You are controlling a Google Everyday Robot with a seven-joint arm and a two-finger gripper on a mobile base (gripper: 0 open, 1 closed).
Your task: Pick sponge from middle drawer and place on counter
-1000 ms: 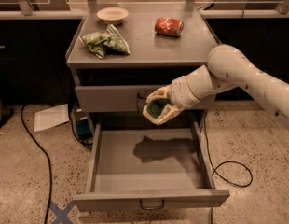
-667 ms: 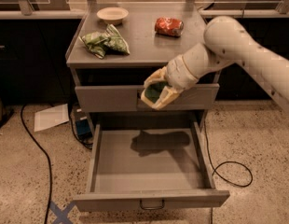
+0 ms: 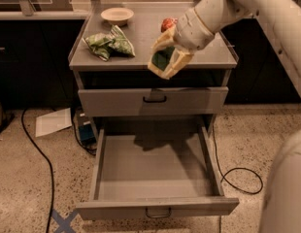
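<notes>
My gripper [image 3: 163, 58] is shut on the sponge [image 3: 162, 58], whose dark green face shows between the cream fingers [image 3: 175, 64]. It hangs just above the front edge of the grey counter [image 3: 141, 30], near its middle. The middle drawer [image 3: 155, 166] is pulled wide open below and holds nothing; only the arm's shadow lies on its floor. The white arm reaches in from the upper right.
On the counter lie green-and-white snack bags [image 3: 109, 43] at the left, a pale bowl [image 3: 117, 15] at the back, and a red-orange can [image 3: 168, 23] partly behind the arm. The top drawer [image 3: 154, 101] is shut. A cable [image 3: 36, 147], paper [image 3: 53, 122] and a blue box [image 3: 85, 130] lie on the floor at the left.
The gripper has risen with the sponge from in front of the top drawer to the height of the counter's front edge.
</notes>
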